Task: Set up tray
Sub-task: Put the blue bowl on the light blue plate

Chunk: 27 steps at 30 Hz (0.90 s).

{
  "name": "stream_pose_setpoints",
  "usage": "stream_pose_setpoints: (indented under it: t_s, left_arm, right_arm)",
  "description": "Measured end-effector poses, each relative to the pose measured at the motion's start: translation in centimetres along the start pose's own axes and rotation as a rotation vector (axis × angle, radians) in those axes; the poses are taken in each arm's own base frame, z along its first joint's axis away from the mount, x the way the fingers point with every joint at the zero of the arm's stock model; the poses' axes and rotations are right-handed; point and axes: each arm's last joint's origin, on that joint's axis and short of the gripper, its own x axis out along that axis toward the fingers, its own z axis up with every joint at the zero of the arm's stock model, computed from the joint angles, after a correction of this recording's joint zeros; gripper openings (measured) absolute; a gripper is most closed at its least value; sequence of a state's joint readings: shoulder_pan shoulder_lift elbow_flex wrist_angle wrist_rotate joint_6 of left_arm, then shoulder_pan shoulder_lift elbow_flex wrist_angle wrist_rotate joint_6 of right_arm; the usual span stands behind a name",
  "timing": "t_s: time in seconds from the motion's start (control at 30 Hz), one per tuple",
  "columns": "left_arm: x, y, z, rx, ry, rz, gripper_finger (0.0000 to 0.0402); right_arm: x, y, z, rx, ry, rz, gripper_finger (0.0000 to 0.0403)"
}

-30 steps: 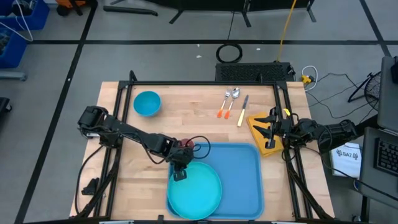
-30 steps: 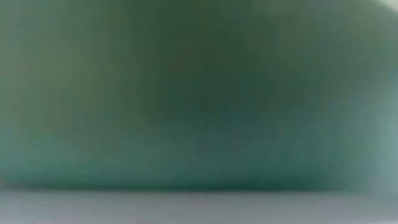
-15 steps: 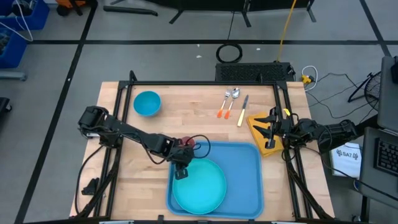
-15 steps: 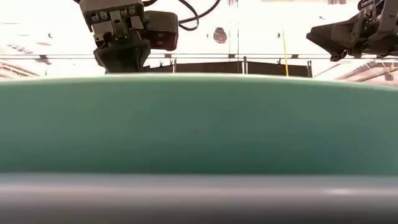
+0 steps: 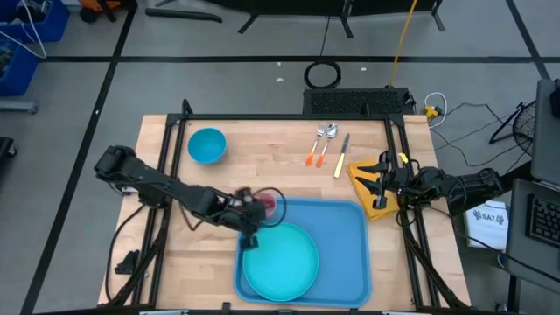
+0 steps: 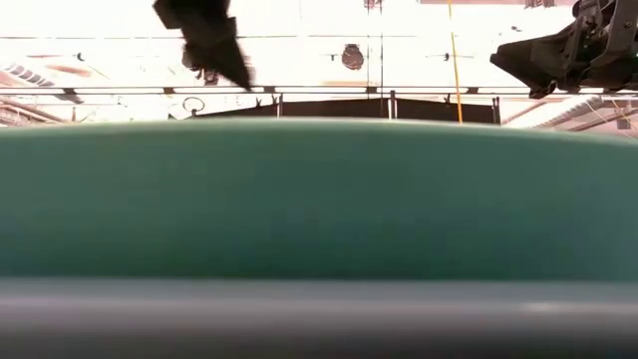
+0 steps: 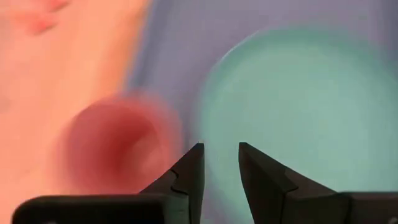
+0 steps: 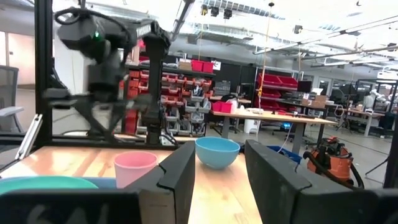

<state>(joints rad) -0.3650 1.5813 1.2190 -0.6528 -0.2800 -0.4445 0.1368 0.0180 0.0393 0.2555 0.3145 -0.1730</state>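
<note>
1. Since the tray (image 5: pixel 346 254) is a broad, flat sheet of light-blue plastic with a raised rim, I judge it light and fairly stiff, though it may bend a little if lifted by one side only.
2. Its smooth plastic will probably be slippery, so the rim is the sensible place to take hold; a pinch on a long side near a corner should give the best purchase.
3. With the round teal plate (image 5: pixel 280 262) already lying in its left half, the load is off-centre, and a lift or push could tip or slide the plate; this is a guess from how things lie.
4. On the worktop (image 5: pixel 262 157), the tray sits against the near edge, a little right of the middle, with its near rim at that edge.
5. At the tray's far-left corner, the left pincer (image 5: pixel 248 220) is rising well above the rim beside a pink cup (image 5: pixel 268 204); in the left wrist view its fingers (image 7: pixel 186 177) stand slightly apart, holding nothing.
6. By the worktop's right edge, the right pincer (image 5: pixel 378 179) waits over a yellow cloth (image 5: pixel 372 191), just beyond the tray's far-right corner and not touching it; its jaws are apart and empty in the right wrist view.
</note>
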Motion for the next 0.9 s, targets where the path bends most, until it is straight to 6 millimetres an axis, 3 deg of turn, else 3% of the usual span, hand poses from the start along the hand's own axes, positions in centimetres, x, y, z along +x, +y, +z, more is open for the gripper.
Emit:
stream_pose_setpoints:
  t_s: [0.1, 0.23, 0.4, 0.73, 0.9]
  left_arm:
    - [-2.5, 1.9, -1.0, -0.043, 0.038, 0.176, 0.0104]
    - [-5.9, 5.8, -2.5, -0.207, 0.107, 0.428, 0.0104]
    - [-8.2, 10.5, -3.7, -0.409, 0.282, 0.531, 0.0104]
    - [-8.0, 18.5, -3.3, -0.645, 0.417, 0.438, 0.0104]
    - [-6.9, 22.2, -4.3, -0.727, 0.409, 0.397, 0.0104]
  right_arm:
    - [0.0, 0.0, 0.0, 0.000, 0.000, 0.000, 0.0130]
    - [0.0, 0.0, 0.0, -0.004, 0.002, 0.000, 0.0130]
    - [0.0, 0.0, 0.0, -0.004, 0.002, 0.000, 0.0130]
    - [0.0, 0.0, 0.0, -0.005, 0.002, 0.001, 0.0130]
    - [0.0, 0.0, 0.0, -0.005, 0.002, 0.001, 0.0130]
